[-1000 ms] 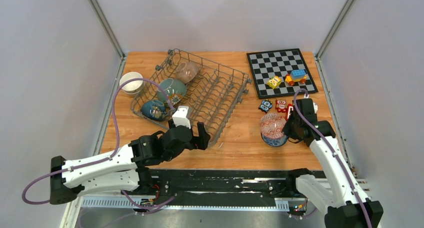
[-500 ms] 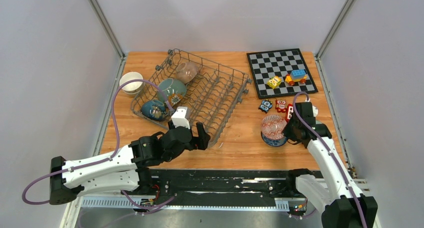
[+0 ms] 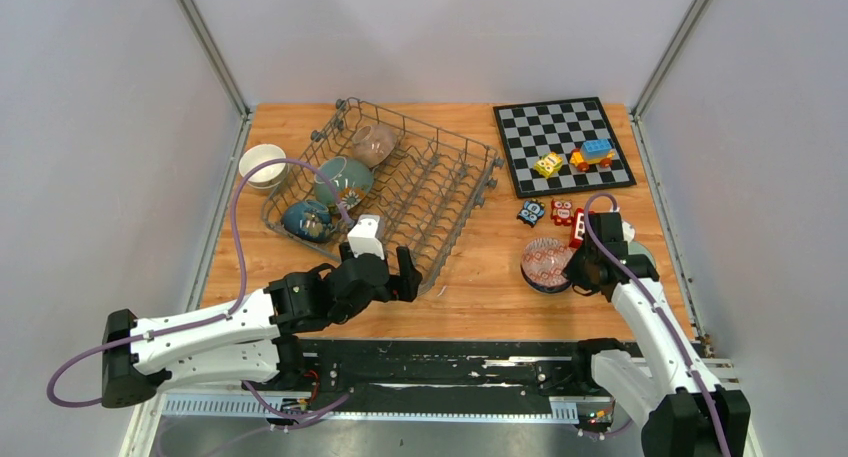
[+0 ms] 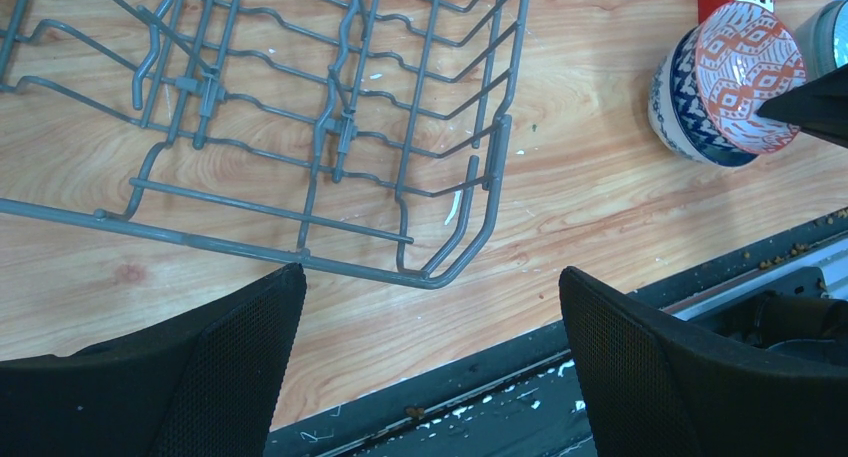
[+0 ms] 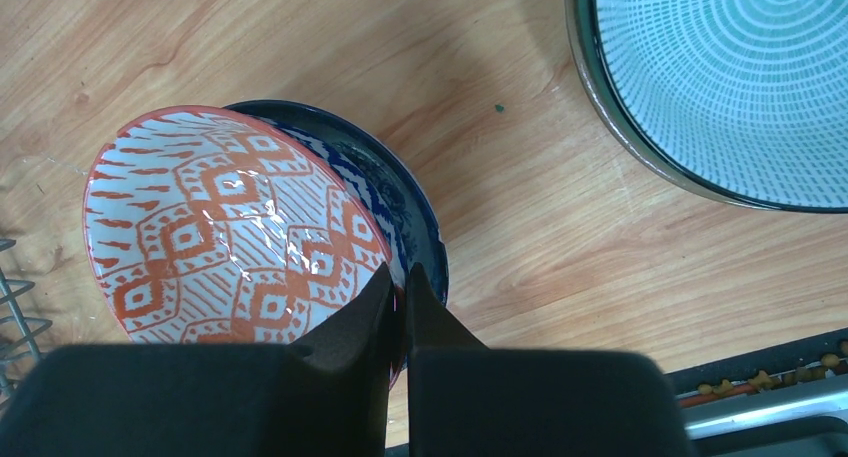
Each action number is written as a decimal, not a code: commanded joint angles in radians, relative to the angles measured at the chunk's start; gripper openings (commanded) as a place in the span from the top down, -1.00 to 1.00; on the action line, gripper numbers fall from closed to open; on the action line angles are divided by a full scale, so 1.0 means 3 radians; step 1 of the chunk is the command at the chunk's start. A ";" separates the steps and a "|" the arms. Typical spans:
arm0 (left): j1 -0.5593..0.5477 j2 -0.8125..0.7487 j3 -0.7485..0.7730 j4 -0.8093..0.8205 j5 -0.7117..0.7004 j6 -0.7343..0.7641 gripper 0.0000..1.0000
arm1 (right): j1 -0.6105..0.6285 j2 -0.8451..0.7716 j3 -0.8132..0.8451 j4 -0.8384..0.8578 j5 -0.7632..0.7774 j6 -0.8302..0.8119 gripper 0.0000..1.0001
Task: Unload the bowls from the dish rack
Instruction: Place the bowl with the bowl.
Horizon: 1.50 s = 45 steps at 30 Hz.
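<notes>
Unloaded: red-patterned bowl [image 5: 230,227] tilted in the blue bowl [image 5: 415,222] on the table [image 3: 480,277], right gripper [image 5: 400,277] pinching its rim.
Dish rack [image 3: 440,187]: three bowls [image 3: 345,180] to go (all on its far-left side).
Left gripper [image 4: 428,277]: wide open, empty, by the rack's near corner.

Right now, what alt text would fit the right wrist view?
The right tool, shut, pinches the rim of an orange-patterned bowl tilted inside a dark blue bowl on the wooden table. A teal-patterned bowl sits apart, upper right.
</notes>
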State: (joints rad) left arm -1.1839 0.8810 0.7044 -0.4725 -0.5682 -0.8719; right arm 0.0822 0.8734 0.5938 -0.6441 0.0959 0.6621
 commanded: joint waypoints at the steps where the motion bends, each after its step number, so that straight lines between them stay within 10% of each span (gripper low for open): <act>1: 0.0030 0.0003 -0.0037 0.0068 -0.0042 -0.0026 -0.96 | -0.0075 0.0011 -0.0058 0.0116 -0.0062 0.0063 0.86; 24: 0.0029 0.0123 -0.0014 0.0166 0.0062 0.0022 -0.96 | -0.0075 -0.0186 0.0168 -0.0375 -0.0016 -0.0078 0.03; 45: 0.0029 0.0101 -0.0021 0.0158 0.0018 0.0070 -0.97 | -0.0075 -0.0019 0.0193 -0.0376 -0.0064 -0.0120 0.63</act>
State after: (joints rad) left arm -1.1835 0.9211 0.7044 -0.4465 -0.5426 -0.8627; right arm 0.0761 0.8692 0.6479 -0.7532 0.0860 0.6258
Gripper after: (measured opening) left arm 0.982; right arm 0.231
